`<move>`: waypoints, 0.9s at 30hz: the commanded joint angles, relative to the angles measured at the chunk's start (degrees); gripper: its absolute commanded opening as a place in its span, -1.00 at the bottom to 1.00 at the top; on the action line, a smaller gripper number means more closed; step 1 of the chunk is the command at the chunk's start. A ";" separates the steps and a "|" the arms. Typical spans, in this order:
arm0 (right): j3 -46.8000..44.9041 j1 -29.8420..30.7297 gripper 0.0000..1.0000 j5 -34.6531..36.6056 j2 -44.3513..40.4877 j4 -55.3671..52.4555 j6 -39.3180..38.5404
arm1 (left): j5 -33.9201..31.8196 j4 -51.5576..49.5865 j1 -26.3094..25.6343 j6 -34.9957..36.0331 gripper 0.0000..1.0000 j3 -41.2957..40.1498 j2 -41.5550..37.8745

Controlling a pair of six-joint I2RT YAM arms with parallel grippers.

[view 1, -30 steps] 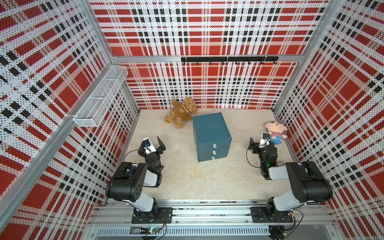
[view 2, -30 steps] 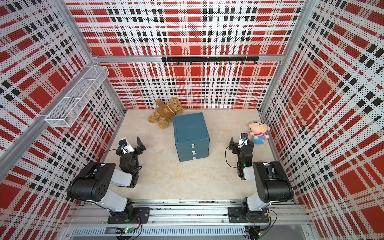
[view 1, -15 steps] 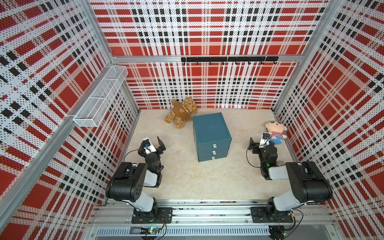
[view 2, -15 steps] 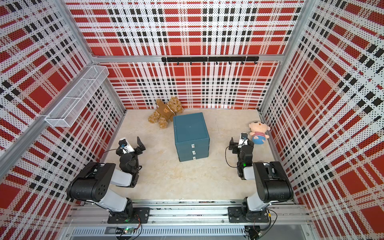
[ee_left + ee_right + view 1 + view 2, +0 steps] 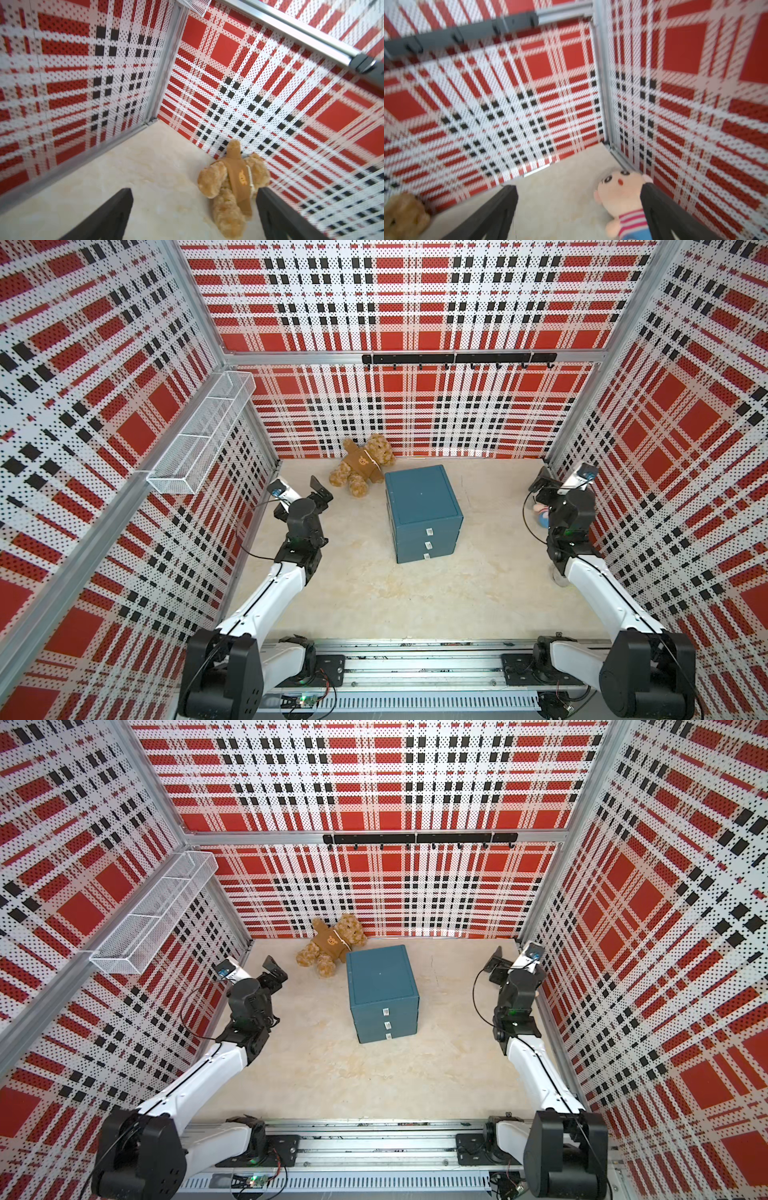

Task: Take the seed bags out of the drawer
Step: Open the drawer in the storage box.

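Drawers (image 5: 428, 545) shut (teddy (image 5: 362, 466) at cabinet (image 5: 419, 493) corner); doll (image 5: 618, 193) near right wall (image 5: 665, 448).

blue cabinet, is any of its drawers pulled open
No, in a top view all three drawer fronts sit flush with the face of the blue cabinet.

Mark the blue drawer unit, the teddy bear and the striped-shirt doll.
blue drawer unit (image 5: 420, 494): in a top view, on its top face.
teddy bear (image 5: 362, 462): in a top view, on its brown shirt.
doll (image 5: 618, 188): right wrist view, on its face.
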 commanded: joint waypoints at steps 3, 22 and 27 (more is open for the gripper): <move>0.06 -0.78 1.00 1.74 -2.48 -3.01 2.50 | 15.66 -12.79 -2.79 -24.56 0.45 -0.52 -8.43; -0.33 34.89 1.00 1.74 3.99 -3.01 2.50 | 16.10 -21.68 -28.37 -34.70 0.17 5.83 -6.98; -1.70 36.92 1.00 1.74 0.82 -3.01 2.50 | 18.56 -22.55 -26.01 -35.96 0.19 3.90 -9.13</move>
